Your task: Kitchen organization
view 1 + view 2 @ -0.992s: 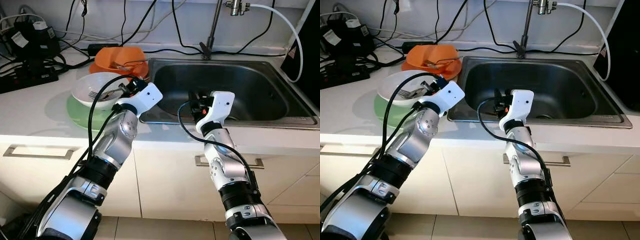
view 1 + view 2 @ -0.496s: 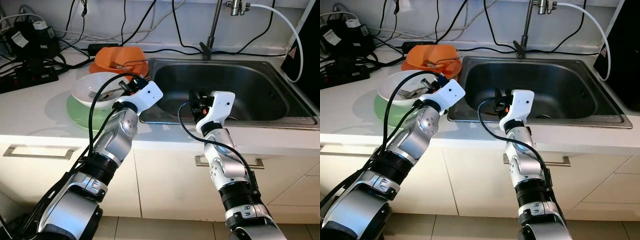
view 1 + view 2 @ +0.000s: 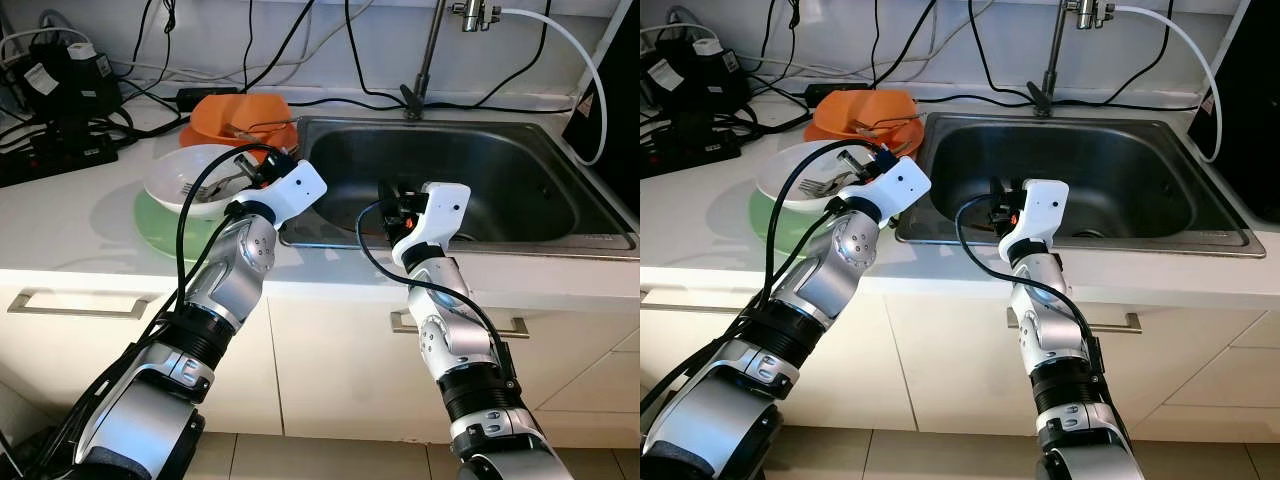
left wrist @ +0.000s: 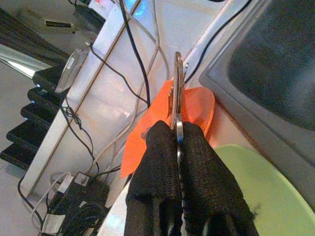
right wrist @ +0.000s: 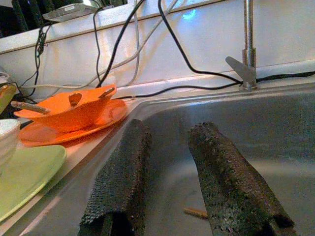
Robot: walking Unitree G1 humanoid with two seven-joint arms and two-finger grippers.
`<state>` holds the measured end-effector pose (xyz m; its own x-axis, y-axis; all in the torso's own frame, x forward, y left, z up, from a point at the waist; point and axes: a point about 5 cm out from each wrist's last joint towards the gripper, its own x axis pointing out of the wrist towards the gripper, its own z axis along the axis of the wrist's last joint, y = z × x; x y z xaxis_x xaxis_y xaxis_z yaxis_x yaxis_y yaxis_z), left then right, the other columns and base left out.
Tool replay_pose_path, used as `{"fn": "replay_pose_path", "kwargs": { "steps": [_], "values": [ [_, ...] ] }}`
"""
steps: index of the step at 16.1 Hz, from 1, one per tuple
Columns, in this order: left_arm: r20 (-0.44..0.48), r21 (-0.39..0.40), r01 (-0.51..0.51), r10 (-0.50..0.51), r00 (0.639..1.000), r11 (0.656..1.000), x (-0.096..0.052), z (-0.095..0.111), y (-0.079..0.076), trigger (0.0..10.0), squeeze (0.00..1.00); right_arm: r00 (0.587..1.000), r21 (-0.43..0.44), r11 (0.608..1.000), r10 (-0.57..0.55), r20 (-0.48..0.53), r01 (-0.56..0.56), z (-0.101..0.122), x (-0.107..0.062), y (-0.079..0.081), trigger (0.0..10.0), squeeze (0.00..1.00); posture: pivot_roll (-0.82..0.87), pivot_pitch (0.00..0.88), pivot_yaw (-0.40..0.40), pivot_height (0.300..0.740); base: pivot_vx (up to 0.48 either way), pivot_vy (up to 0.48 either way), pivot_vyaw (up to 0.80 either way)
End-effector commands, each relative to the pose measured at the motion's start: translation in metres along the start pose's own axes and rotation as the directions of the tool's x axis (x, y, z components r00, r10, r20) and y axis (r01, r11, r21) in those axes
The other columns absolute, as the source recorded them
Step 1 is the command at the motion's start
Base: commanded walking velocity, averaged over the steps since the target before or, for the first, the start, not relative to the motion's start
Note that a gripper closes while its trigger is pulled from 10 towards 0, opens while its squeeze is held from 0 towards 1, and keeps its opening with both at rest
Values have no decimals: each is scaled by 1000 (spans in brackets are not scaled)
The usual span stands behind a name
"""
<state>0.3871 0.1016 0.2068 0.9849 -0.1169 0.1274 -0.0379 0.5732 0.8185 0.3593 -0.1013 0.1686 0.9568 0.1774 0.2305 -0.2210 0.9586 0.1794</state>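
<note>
Currently your left tool (image 4: 178, 142) pinches a metal utensil (image 4: 177, 93) above the white bowl (image 3: 190, 180); right tool (image 5: 167, 172) hangs wide over the sink (image 3: 520, 190). Next, probably carry it sinkward, steadily.

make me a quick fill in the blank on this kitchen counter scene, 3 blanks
1. The left hand is shut on a thin metal ____.
2. The white bowl sits on a ____ plate.
3. The right hand hangs open over the steel ____.

Missing words: utensil; green; sink
</note>
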Motion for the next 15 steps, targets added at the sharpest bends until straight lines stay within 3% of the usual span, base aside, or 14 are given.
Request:
{"fn": "replay_pose_path", "kwargs": {
  "steps": [1,5,6,7,8,15],
  "values": [
    [-3,-1,0,0,1000,1000,1,0,1,0,0,1000,11,1000,-17,1,17,0,-2,-3,10000,0,7,16,5,740,0,0,0],
    [21,-11,-12,12,1000,1000,-2,6,9,0,0,1000,10,1000,-15,-2,15,-1,-2,-3,10000,0,10,17,1,740,0,0,0],
    [26,-32,-14,15,1000,999,-4,8,12,7020,0,1000,10,1000,-15,-1,15,0,-2,-3,10000,0,11,20,0,740,0,0,0],
    [26,-66,-9,11,1000,998,-6,9,13,7020,0,1000,11,1000,-14,-1,14,0,-2,-3,10000,0,11,20,0,740,0,0,0],
    [27,-121,8,-5,1000,993,-8,10,13,10000,0,1000,11,1000,-12,-1,12,0,-2,-3,10000,0,13,22,-2,740,0,0,0],
    [26,-194,109,-106,994,975,-24,3,25,10000,0,1000,12,1000,-1,-12,1,-1,-2,-1,10000,0,19,25,-6,740,0,0,0]
  ]
}}
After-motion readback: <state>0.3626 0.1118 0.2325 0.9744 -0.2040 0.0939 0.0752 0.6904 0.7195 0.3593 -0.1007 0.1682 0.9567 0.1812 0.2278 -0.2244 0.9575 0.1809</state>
